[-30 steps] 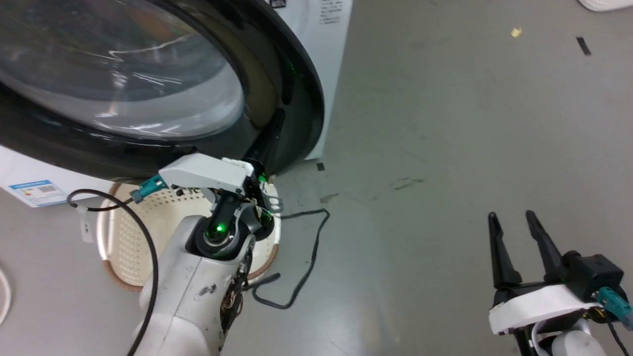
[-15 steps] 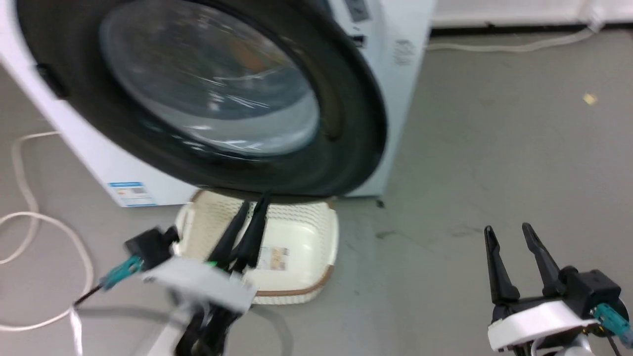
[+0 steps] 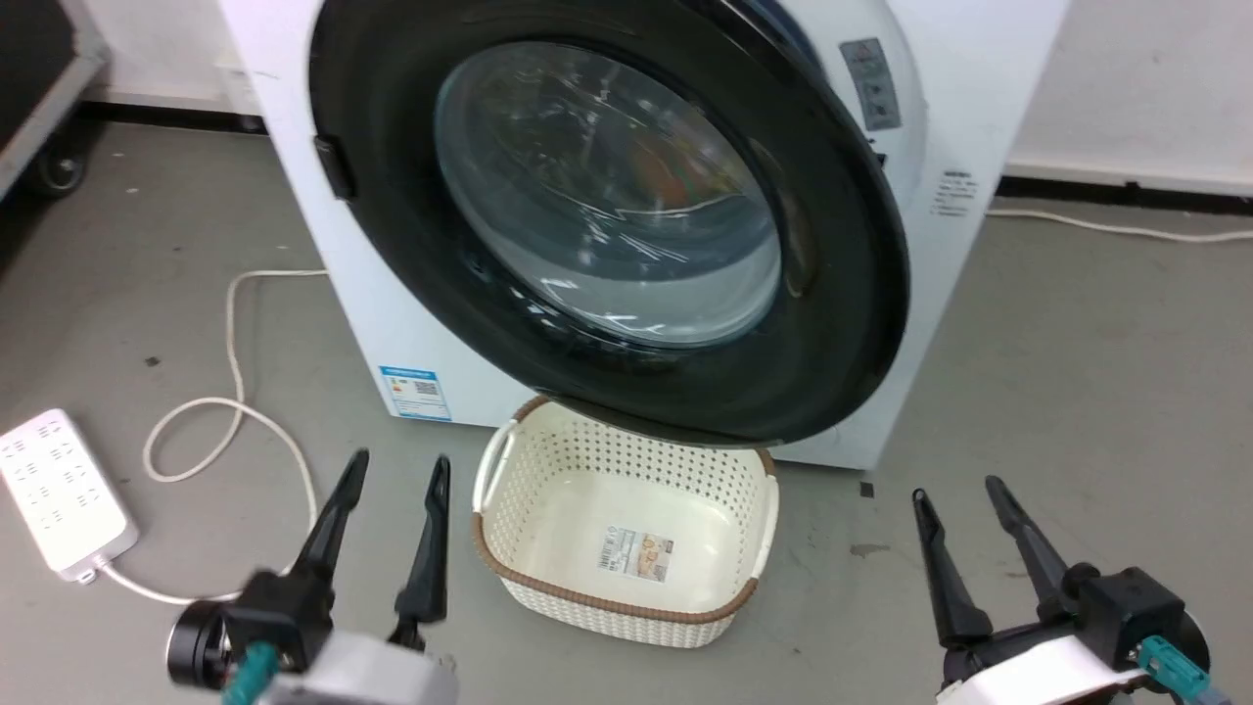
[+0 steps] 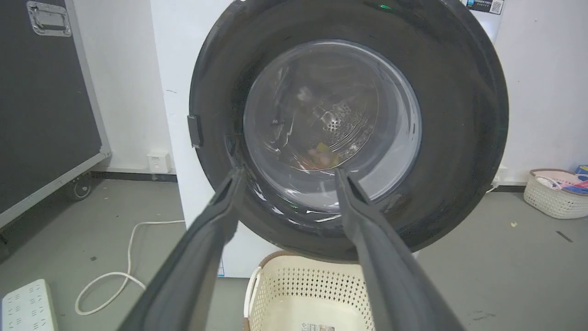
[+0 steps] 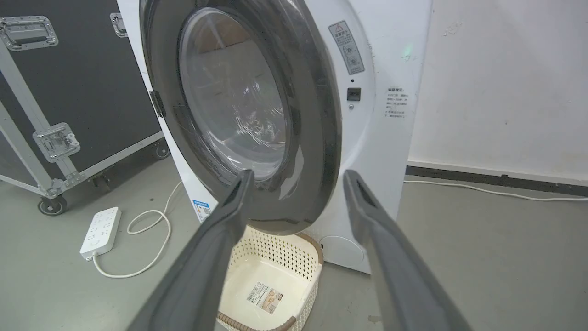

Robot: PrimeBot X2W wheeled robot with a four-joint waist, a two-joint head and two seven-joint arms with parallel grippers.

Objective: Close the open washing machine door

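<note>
Washing machine (image 3: pixel 989 88) with its door partly open, both grippers empty and well clear of it.

The white machine stood on the grey floor, and the washing machine door (image 3: pixel 832 294), a wide black rim around a bulging clear glass, stood ajar in front of the porthole; it was not latched. A black wheeled case (image 5: pixel 69 69) stood to the machine's left in the right wrist view. A cream perforated basket (image 3: pixel 548 470) sat on the floor just below the door's lower edge, a label on its bottom. The left gripper (image 3: pixel 399 458) hung low at the basket's left, fingers spread apart and holding nothing. The right gripper (image 3: pixel 956 488) hung at the basket's right, fingers likewise apart and empty. A white power strip (image 3: pixel 59 490) lay on the floor at the far left, its white cable (image 3: pixel 235 392) looping towards the machine.
</note>
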